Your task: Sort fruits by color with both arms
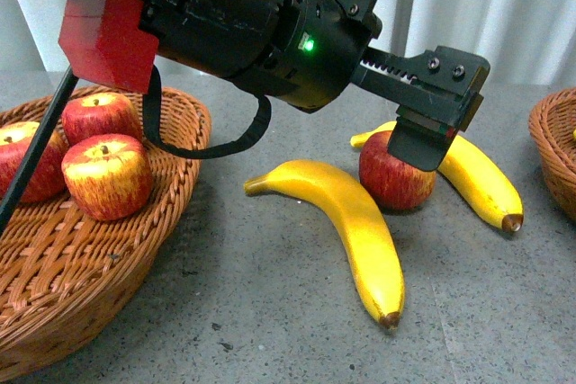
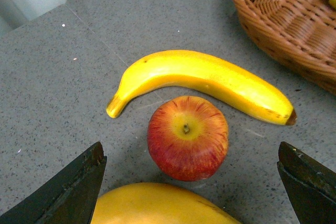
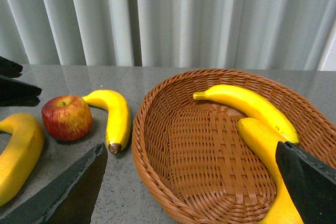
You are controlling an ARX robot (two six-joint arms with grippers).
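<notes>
Hovering released, your left tool hangs just above the loose apple, with its fingers spread wide on either side of the fruit and gripping nothing. That apple sits stem-up on the grey bench between two bananas and close to both. The near banana lies on the robot's side of it, and the far banana curves behind it. Your right tool is likewise released and empty, poised over the right basket, where two more bananas lie side by side. Out on the left, the left basket holds three red apples bunched together.
</notes>
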